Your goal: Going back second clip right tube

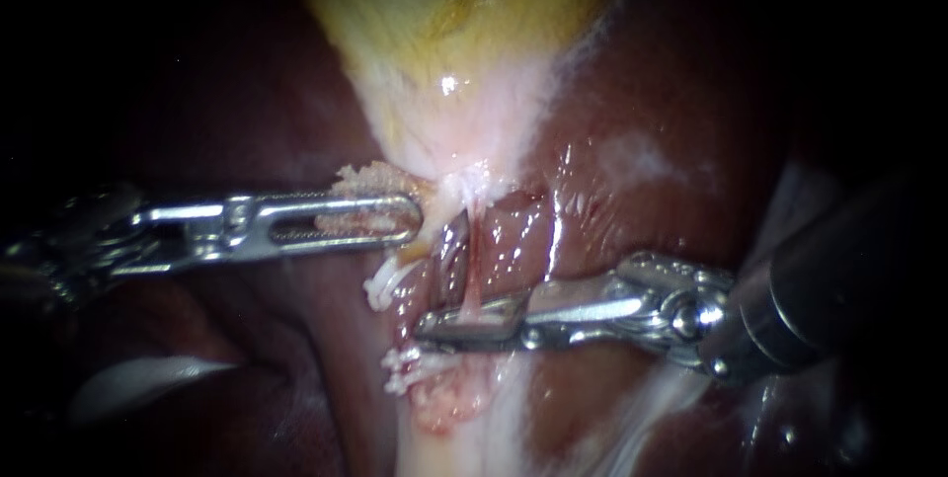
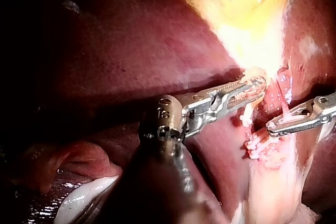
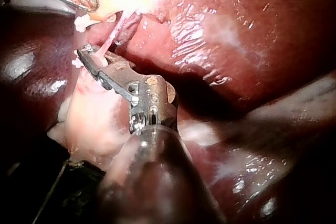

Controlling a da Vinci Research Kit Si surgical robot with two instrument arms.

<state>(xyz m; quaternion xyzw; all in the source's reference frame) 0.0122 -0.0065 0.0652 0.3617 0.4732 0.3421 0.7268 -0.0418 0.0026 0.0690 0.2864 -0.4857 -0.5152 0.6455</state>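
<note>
right instrument (image 1: 469, 326) lies nearest, low over the liver (image 1: 642, 121). its jaws stand a sliver apart and grip nothing, and the thin tube (image 1: 472, 284) crosses them. just beyond, a clip (image 1: 454, 245) sits close against that tube. farther on, left instrument (image 1: 407, 221) has its jaws closed on the gallbladder (image 1: 444, 23) - on its frayed lower edge.
</note>
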